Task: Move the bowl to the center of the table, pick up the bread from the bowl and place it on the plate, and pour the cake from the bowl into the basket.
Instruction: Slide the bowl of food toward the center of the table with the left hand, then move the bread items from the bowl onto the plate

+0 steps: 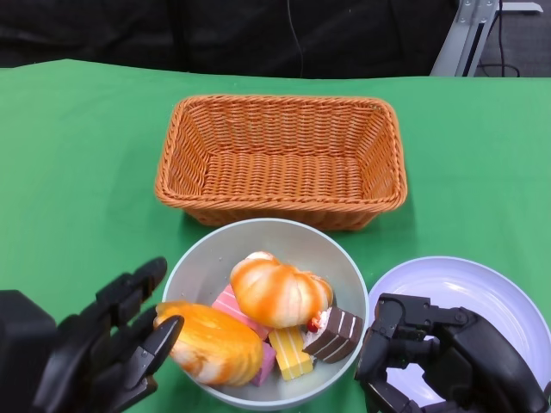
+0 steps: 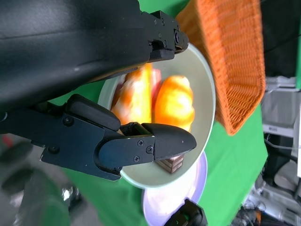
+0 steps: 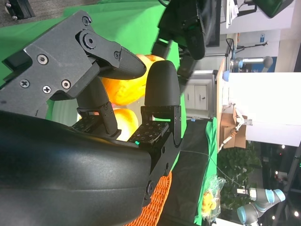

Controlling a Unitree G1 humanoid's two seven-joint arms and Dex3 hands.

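Green cloth (image 1: 77, 155) covers the table, and on it the bowl (image 1: 202, 267) sits just before the basket (image 1: 280, 159), holding two breads (image 1: 277, 291) and cake (image 1: 337, 334). My left hand (image 1: 108, 340), fingers spread, touches the near bread (image 1: 213, 342). My right hand (image 1: 422, 348) hangs loose over the plate (image 1: 482, 288), gripping nothing.

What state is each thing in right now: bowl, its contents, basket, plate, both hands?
Bowl: upright between both hands, full.
Bread rolls: two in the bowl, one leaning over its rim toward the left hand.
Cake pieces: lying in the bowl beneath the rolls.
Basket: upright, empty, behind the bowl.
Plate: empty.
Left hand: fingers spread beside the bowl, holding nothing.
Right hand: beside the bowl, over the plate's edge, holding nothing.
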